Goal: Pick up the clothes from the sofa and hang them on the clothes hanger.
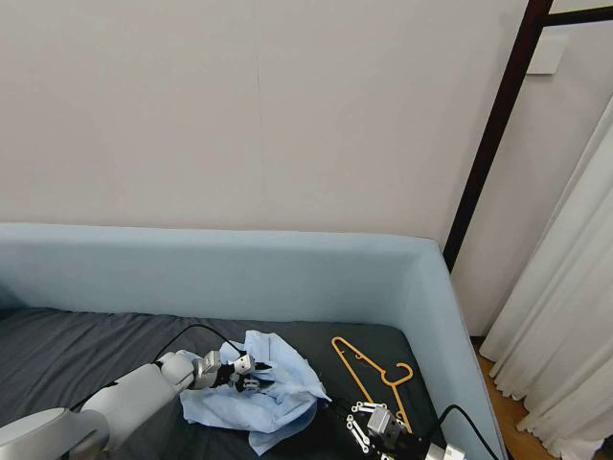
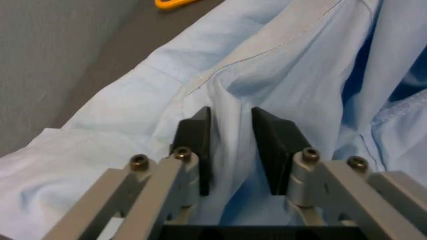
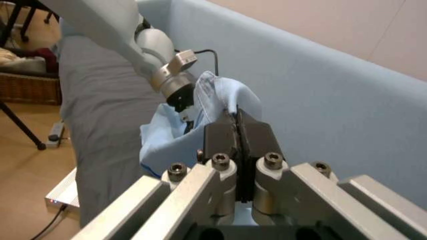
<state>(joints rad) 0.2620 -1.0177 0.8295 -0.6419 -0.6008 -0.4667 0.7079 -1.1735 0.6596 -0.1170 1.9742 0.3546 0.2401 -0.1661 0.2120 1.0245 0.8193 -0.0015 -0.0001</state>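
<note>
1. Left claw [image 1: 247,376], at the lower middle of the head view, is narrowed onto the crumpled light blue cloth shirt [image 1: 273,393]. In the left wrist view its 2 black pads [image 2: 195,145] are still closing around a raised fold of that shirt [image 2: 280,75].
2. That shirt lies in a heap on the dark grey seat cushion [image 1: 86,350] of the pale blue upholstered sofa [image 1: 239,273], low in the head view and a little left of centre.
3. Right claw [image 1: 369,428] sits at the bottom edge of the head view, just right of the shirt. In the right wrist view the right claw [image 3: 237,135] has its 2 pads pressed flat together.
4. An orange plastic clothes hanger [image 1: 356,356] lies flat on the cushion at the lower right of centre in the head view, near the shirt's right side and just above the right claw in the frame.
5. From the right wrist view, the left claw [image 3: 183,102] reaches into the shirt [image 3: 220,95] from the grey cushion side, with the sofa's blue backrest behind.
</note>
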